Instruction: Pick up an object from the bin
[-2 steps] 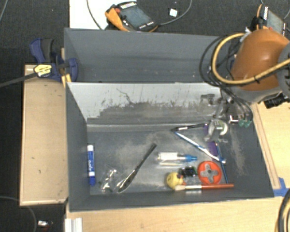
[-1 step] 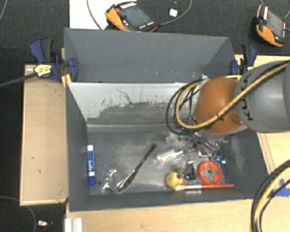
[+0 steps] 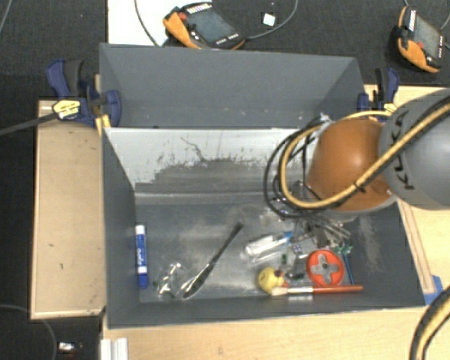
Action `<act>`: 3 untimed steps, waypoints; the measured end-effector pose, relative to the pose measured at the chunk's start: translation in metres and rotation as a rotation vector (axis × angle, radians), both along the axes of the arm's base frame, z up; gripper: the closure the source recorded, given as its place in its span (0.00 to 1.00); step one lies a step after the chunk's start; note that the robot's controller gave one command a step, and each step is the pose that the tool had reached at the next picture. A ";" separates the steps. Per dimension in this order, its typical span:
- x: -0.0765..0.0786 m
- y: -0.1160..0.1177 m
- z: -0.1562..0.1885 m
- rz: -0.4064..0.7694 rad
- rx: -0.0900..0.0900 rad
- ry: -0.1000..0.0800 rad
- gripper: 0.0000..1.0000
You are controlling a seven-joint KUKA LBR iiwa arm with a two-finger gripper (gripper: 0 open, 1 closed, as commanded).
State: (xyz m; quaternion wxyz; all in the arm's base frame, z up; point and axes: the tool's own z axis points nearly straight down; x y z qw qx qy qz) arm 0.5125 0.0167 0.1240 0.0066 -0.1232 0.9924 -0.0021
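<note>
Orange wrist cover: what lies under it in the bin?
Below the orange cover show a clear plastic piece, a round red thing, a yellow lump and a red stick. The bin floor directly beneath it is hidden.

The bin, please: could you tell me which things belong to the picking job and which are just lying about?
Job in hand: gripper, bin, and the cluster nearest the gripper at the bin's right: clear plastic piece, red disc, yellow lump.
Lying about: blue pen at the left wall, long spoon, metal clip, orange devices outside the bin.
</note>
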 end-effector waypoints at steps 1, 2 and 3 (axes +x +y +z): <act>0.011 -0.010 -0.023 -0.129 0.004 0.006 0.00; 0.017 -0.019 -0.053 -0.083 0.001 -0.002 0.00; -0.004 -0.014 -0.054 -0.306 0.006 0.006 1.00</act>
